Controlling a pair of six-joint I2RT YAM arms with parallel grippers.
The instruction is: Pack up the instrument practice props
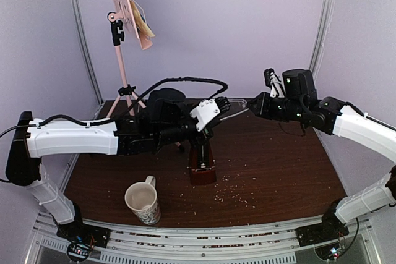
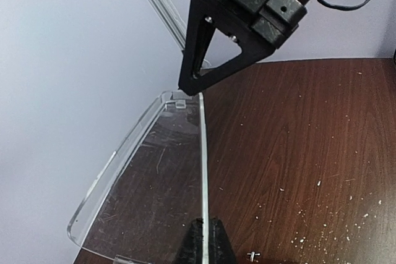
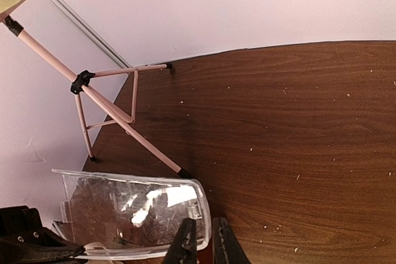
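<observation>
Over dark wooden worktop [image 1: 278, 171], clear plastic wedge cover [image 2: 154, 177] is clamped by left tool [image 2: 204, 239], seemingly right tool [image 3: 205, 242] too; red-brown metronome [image 1: 202, 168] must be capped.

Pale lilac walls [image 1: 235, 23] enclose a dark wood-grain bench [image 1: 278, 159] dusted with pale crumbs [image 1: 238, 197]. Silver metal uprights [image 1: 81, 29] rise at the rear corners, and slotted aluminium rails [image 1: 204, 239] run along the near edge. The light is soft and even.

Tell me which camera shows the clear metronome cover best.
The left wrist view: the clear cover fills the frame, its broad face and curved rim plain. The right wrist view shows it low in the frame, glary and partly cut off. The top view shows only a thin sliver.
</observation>
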